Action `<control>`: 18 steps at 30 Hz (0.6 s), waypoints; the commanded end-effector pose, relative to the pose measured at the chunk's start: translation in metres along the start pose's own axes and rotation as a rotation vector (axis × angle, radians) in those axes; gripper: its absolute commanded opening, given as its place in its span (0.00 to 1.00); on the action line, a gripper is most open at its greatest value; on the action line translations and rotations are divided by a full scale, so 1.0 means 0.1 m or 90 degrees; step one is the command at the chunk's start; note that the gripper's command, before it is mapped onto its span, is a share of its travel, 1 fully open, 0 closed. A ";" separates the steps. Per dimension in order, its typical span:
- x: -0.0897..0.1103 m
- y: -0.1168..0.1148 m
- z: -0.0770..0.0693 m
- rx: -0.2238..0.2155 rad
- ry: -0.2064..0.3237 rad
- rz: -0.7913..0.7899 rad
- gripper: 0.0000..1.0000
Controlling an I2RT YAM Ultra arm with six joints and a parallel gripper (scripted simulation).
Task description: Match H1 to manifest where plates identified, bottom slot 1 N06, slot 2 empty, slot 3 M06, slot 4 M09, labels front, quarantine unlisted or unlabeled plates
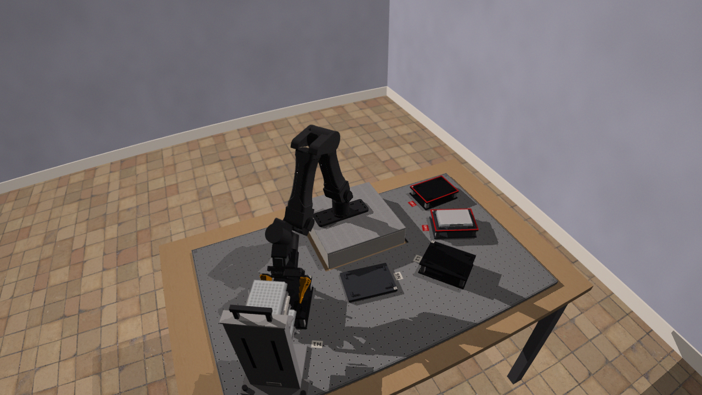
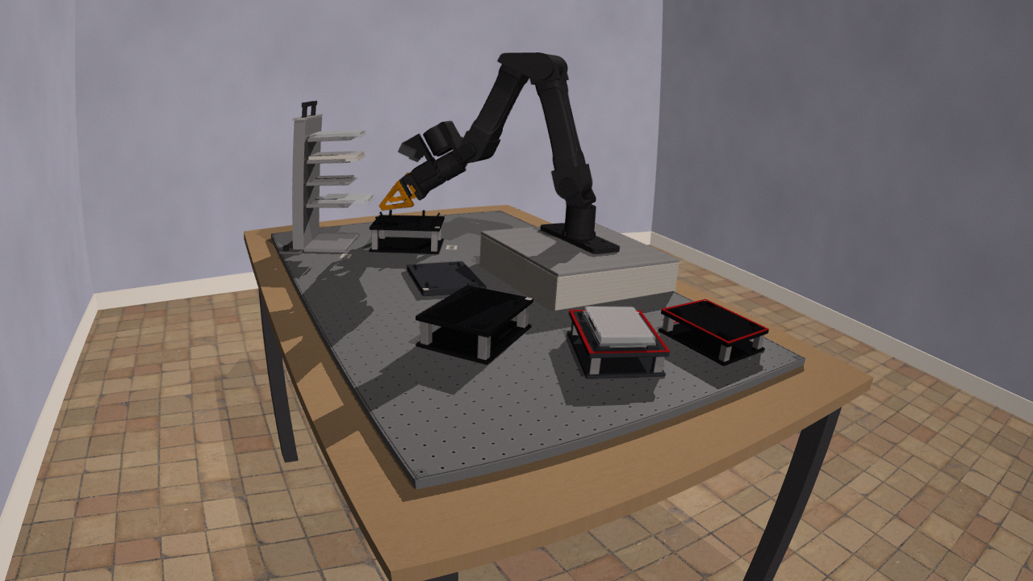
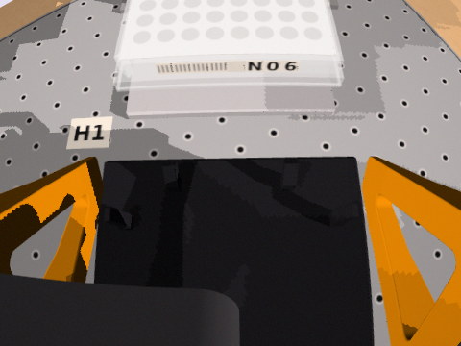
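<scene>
Plate N06 (image 3: 227,13) is sitting in the bottom slot of hotel H1 (image 2: 299,180), label facing me, just beyond my gripper (image 3: 232,171). I am judging it light, rigid and slick, best taken by its long sides. My orange fingers are spread wide, grasping nothing.

I see orange fingers, a white dotted plate (image 3: 227,3), a black nest (image 3: 233,263) and grey holed deck (image 3: 398,90).
</scene>
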State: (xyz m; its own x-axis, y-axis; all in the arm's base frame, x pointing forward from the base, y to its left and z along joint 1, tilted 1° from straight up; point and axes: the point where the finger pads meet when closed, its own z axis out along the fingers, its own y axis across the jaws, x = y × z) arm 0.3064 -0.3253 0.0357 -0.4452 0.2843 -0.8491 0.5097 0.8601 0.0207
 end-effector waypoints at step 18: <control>-0.01 -0.02 -0.31 0.001 -0.032 -0.016 1.00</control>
State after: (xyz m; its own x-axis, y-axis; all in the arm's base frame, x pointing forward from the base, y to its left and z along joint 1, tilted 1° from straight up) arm 0.2837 -0.3124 0.0374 -0.4432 0.2839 -0.8503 0.5110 0.8594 0.0206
